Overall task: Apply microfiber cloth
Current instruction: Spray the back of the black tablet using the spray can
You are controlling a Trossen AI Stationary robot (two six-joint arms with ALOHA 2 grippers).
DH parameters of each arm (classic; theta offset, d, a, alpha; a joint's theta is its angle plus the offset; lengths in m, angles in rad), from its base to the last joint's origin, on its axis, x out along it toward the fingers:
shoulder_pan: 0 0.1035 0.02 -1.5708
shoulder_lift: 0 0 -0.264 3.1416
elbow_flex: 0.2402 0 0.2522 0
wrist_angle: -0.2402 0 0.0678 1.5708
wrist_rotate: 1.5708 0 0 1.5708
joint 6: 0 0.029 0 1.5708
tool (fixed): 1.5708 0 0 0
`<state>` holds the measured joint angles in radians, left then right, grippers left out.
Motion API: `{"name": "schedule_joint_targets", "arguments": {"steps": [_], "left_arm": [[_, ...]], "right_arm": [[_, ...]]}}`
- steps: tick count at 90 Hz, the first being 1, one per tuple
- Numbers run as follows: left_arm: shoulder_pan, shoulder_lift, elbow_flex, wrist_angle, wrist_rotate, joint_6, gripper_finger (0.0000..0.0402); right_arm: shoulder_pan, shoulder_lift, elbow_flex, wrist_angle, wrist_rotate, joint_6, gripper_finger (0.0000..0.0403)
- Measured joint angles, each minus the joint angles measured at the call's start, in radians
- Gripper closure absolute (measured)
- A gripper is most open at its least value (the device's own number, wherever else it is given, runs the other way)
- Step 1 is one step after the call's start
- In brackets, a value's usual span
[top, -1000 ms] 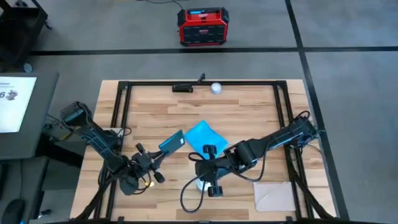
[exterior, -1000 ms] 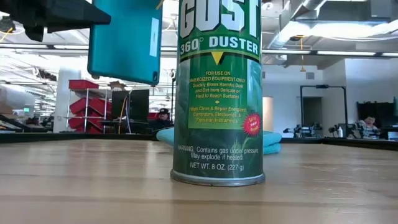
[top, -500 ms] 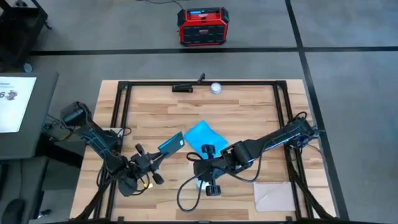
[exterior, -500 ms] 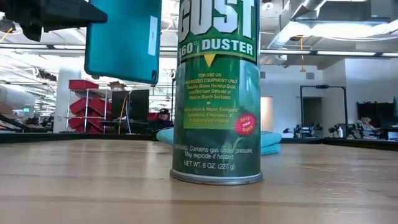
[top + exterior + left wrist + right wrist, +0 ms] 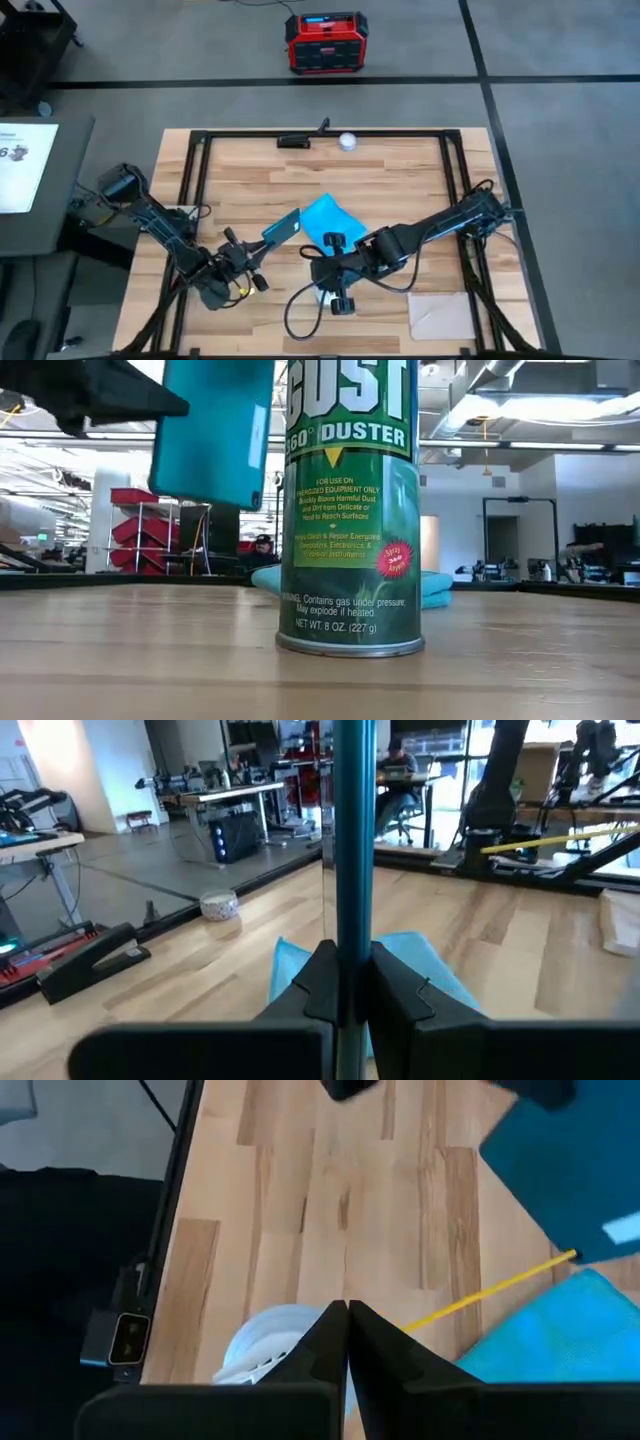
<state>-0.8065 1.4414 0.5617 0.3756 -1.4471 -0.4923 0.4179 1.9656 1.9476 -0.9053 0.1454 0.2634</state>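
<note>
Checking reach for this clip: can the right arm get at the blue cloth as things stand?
Probably yes: the microfiber cloth lies bare beside the right gripper, whose jaws are shut and empty; only the duster can stands close below it.

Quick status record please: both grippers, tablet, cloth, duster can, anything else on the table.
left gripper: jaws shut on the tablet, held edge-on above the table
right gripper: jaws shut, empty, directly above the duster can
microfiber cloth: flat on the table beside the raised tablet, not gripped
duster can: upright on the near table edge
stapler: far edge
small white tape roll: far edge
beige sheet: near right corner
</note>
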Motion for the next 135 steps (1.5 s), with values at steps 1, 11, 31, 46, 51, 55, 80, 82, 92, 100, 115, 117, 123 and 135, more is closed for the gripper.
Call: {"name": "schedule_joint_targets", "arguments": {"steps": [1,11,31,46,51,55,80,82,92,100,115,117,123,135], "left_arm": [[0.002,0.000,0.000,0.000,0.002,0.000,0.0397],[0.011,0.000,0.000,-0.003,0.018,0.000,0.0397],[0.011,0.000,0.000,-0.001,0.028,0.006,0.0397],[0.011,0.000,0.000,-0.001,0.035,0.005,0.0397],[0.011,0.000,0.000,-0.001,0.036,0.006,0.0397],[0.011,0.000,0.000,-0.001,0.036,0.006,0.0397],[0.011,0.000,0.000,0.000,0.038,0.005,0.0397],[0.011,0.000,0.000,0.000,0.040,0.006,0.0397],[0.011,0.000,0.000,0.000,0.049,0.005,0.0397],[0.011,0.000,0.000,0.000,0.048,0.006,0.0397],[0.011,0.000,0.000,0.000,0.048,0.005,0.0397],[0.011,0.000,0.000,0.000,0.048,0.006,0.0397],[0.011,0.000,0.000,0.000,0.048,0.006,0.0397],[0.011,0.000,0.000,0.000,0.048,0.005,0.0397]], "right_arm": [[0.000,0.000,0.000,0.000,0.000,0.000,0.0403],[-0.002,0.000,0.000,0.000,0.000,-0.001,0.0403],[-0.007,0.001,0.044,-0.030,0.009,-0.011,0.0403],[-0.007,0.001,0.048,-0.054,0.010,-0.010,0.0403],[-0.008,0.001,0.048,-0.071,0.010,-0.003,0.0403],[-0.008,0.001,0.048,-0.077,0.010,0.002,0.0403],[-0.010,0.001,0.048,-0.116,0.010,0.018,0.0403],[-0.010,0.001,0.048,-0.115,0.010,0.021,0.0403],[-0.010,0.001,0.048,-0.112,0.010,0.024,0.0403],[-0.010,0.001,0.048,-0.111,0.011,0.024,0.0403],[-0.010,0.001,0.048,-0.107,0.011,0.024,0.0403],[-0.010,0.001,0.048,-0.106,0.011,0.024,0.0403],[-0.010,0.001,0.048,-0.100,0.011,0.024,0.0403],[-0.010,0.001,0.048,-0.097,0.010,0.024,0.0403]]}}
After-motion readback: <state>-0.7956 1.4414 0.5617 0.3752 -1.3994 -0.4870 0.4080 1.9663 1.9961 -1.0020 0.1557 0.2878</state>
